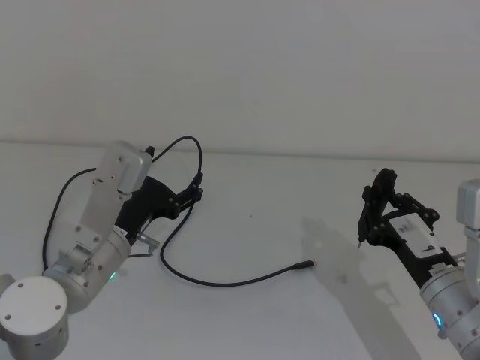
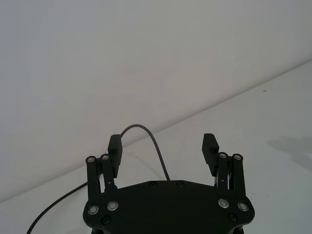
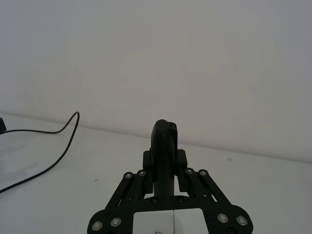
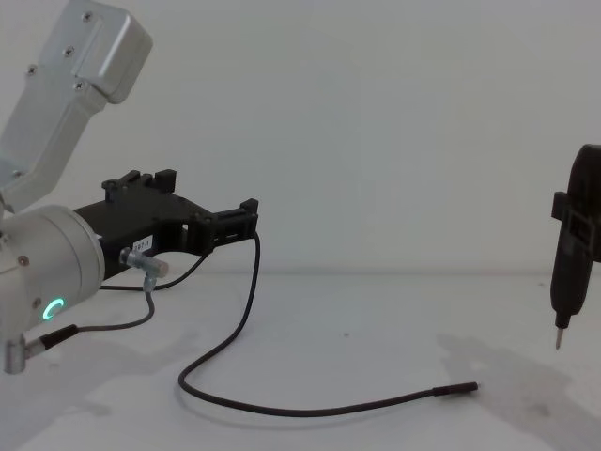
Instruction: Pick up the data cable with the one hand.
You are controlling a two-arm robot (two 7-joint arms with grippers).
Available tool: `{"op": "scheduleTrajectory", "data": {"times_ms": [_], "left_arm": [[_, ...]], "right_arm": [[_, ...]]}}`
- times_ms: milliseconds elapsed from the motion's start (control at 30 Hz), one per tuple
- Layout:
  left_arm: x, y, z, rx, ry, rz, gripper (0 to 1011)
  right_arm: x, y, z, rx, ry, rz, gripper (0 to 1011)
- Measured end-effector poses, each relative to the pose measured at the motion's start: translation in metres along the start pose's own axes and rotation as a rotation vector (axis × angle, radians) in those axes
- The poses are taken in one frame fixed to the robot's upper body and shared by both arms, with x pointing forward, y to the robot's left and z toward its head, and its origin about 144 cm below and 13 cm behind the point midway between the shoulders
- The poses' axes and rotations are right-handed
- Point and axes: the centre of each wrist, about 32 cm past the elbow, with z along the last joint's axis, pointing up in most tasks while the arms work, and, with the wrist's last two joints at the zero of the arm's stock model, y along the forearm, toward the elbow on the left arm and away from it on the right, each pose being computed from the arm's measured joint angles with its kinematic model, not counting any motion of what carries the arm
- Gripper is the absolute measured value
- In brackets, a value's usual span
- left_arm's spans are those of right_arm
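The upper end of the data cable is hidden behind the left arm, and whether it touches a pad is unclear. It runs between the spread fingers of the left gripper, drops to the table and curves right, plug tip pointing toward the right gripper, clenched on a pen-shaped tool
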Motion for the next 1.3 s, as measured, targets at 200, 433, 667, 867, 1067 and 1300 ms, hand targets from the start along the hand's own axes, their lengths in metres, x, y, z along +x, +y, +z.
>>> {"op": "scheduleTrajectory", "data": {"times_ms": [200,433,667,867,1067,1300], "left_arm": [[0.0000,0.0000,0.0000,0.000,0.000,0.000,1001],[0.0000,0.0000,0.0000,0.000,0.000,0.000,1001],[0.0000,0.0000,0.0000,0.000,0.000,0.000,1001],[0.0000,0.0000,0.0000,0.000,0.000,0.000,1001],[0.0000,0.0000,0.0000,0.000,0.000,0.000,1001],[0.0000,0.0000,0.0000,0.000,0.000,0.000,1001]], "right_arm": [[0.0000,0.0000,0.0000,0.000,0.000,0.000,268],[0.0000,0.0000,0.0000,0.000,0.000,0.000,268],[0.0000,0.0000,0.0000,0.000,0.000,0.000,268],[0.0000,0.0000,0.0000,0.000,0.000,0.000,268],[0.0000,0.0000,0.0000,0.000,0.000,0.000,268],[0.0000,0.0000,0.0000,0.000,0.000,0.000,268]]}}
